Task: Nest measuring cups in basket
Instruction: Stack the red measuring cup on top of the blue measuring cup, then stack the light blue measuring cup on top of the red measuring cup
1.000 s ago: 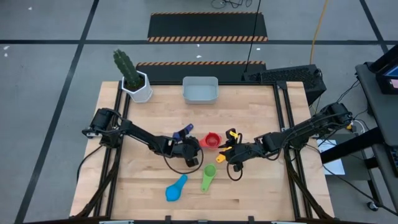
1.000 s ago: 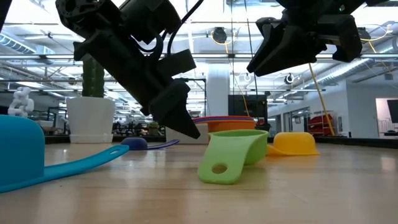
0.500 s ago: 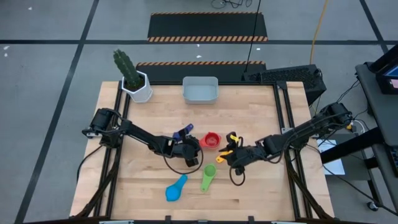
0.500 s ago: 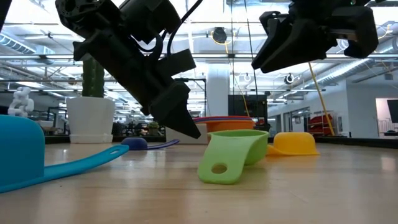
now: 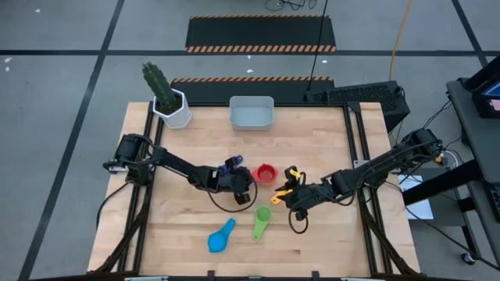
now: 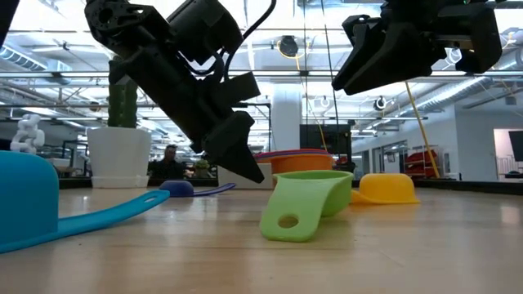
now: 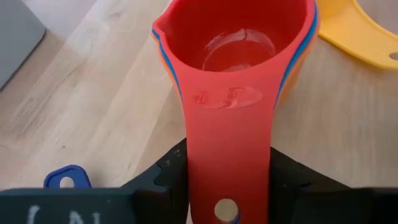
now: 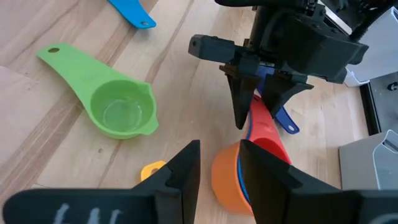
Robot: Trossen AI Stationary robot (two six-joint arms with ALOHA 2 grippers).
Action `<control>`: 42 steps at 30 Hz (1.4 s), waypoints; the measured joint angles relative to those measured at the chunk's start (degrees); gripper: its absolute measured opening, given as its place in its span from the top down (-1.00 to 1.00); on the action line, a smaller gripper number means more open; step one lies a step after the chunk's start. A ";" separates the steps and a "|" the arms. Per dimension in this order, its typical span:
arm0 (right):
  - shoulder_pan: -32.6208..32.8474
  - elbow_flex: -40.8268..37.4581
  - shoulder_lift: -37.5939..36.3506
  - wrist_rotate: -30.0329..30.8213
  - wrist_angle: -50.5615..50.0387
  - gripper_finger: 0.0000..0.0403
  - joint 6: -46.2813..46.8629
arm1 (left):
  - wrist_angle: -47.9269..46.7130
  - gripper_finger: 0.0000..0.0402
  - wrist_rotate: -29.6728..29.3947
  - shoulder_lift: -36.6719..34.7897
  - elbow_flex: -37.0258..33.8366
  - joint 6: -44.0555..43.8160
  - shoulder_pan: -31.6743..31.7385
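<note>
**Stacked cups to be lifted by the handle and carried to the basket**

At mid-table, the left gripper [image 5: 248, 185] is set astride the handle of the red cup [image 7: 239, 74], a finger on each side; whether the fingers already press it cannot be told. A firm, centred hold should be taken before lifting, so that the stack is kept level. The red cup is seen nested in a blue and an orange cup [image 8: 225, 175]. The right gripper [image 5: 291, 197] is held open just above, beside the yellow cup [image 6: 384, 189]. The green cup [image 5: 262, 222] and light blue cup [image 5: 220, 236] lie apart near the front edge. The basket [image 5: 251, 113] stands at the far edge, well apart.
</note>
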 joint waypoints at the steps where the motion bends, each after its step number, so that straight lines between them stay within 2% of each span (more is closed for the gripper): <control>1: 0.00 0.00 -0.02 0.00 0.00 0.47 0.00 | 0.00 0.22 0.01 0.00 0.00 -0.14 0.00; 9: 0.03 0.00 0.00 0.00 0.00 0.47 0.02 | -0.59 -0.26 0.08 -0.50 -0.01 -0.94 -0.77; 14: 0.74 0.00 -0.03 0.04 -0.06 0.47 0.02 | -7.87 -0.39 0.13 -5.15 -0.04 -3.85 -1.74; 22: 2.33 0.00 -0.13 0.11 0.56 0.47 4.50 | -21.26 -0.31 0.60 -13.39 -0.07 -12.90 -7.09; 27: 4.52 0.02 -0.13 0.00 2.02 0.47 11.52 | -20.62 -0.20 4.53 -14.29 -0.07 -14.35 -12.29; 31: 7.04 0.19 -0.15 -0.20 2.79 0.47 18.63 | -19.31 -0.13 4.43 -14.25 -0.02 -13.92 -15.52; 35: 9.92 0.26 -0.15 -0.24 8.49 0.47 24.32 | -16.39 -0.08 4.05 -14.25 -0.02 -13.51 -18.05; 42: 14.67 0.28 -0.15 -0.40 19.89 0.47 26.64 | -12.90 -0.06 4.06 -14.25 -0.02 -10.17 -22.39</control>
